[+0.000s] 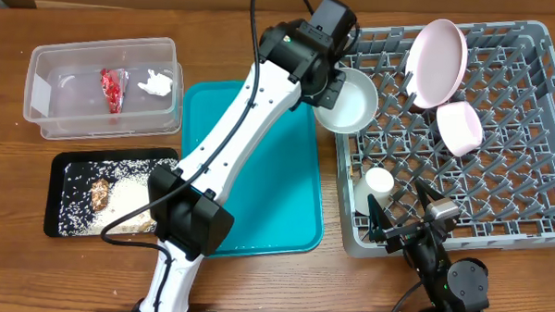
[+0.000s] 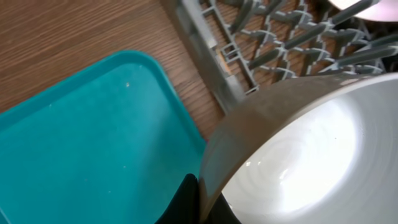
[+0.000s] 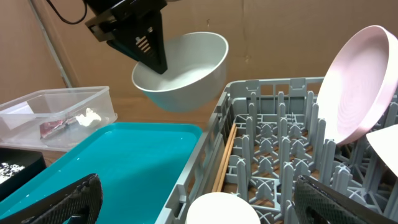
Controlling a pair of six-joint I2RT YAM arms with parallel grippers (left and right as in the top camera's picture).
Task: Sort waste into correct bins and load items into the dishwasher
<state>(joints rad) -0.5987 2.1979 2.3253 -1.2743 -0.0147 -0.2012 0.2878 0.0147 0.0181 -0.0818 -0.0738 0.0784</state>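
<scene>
My left gripper [image 1: 324,84] is shut on the rim of the off-white bowl [image 1: 349,101] and holds it in the air over the left edge of the grey dish rack [image 1: 543,235]; the bowl fills the lower right of the left wrist view [image 2: 298,155] and shows in the right wrist view [image 3: 183,71]. The large pink plate [image 1: 436,61] stands on edge in the rack, the small pink bowl [image 1: 460,127] beside it. The white cup [image 1: 379,183] and chopsticks [image 3: 225,155] lie at the rack's front left. My right gripper [image 1: 407,219] is open at the rack's front edge, near the cup.
The teal tray [image 1: 266,220] lies left of the rack. The clear tub [image 1: 47,120] at the back left holds the red wrapper [image 1: 112,88] and white tissue [image 1: 156,81]. The black tray [image 1: 59,172] holds rice with a brown lump [image 1: 100,195].
</scene>
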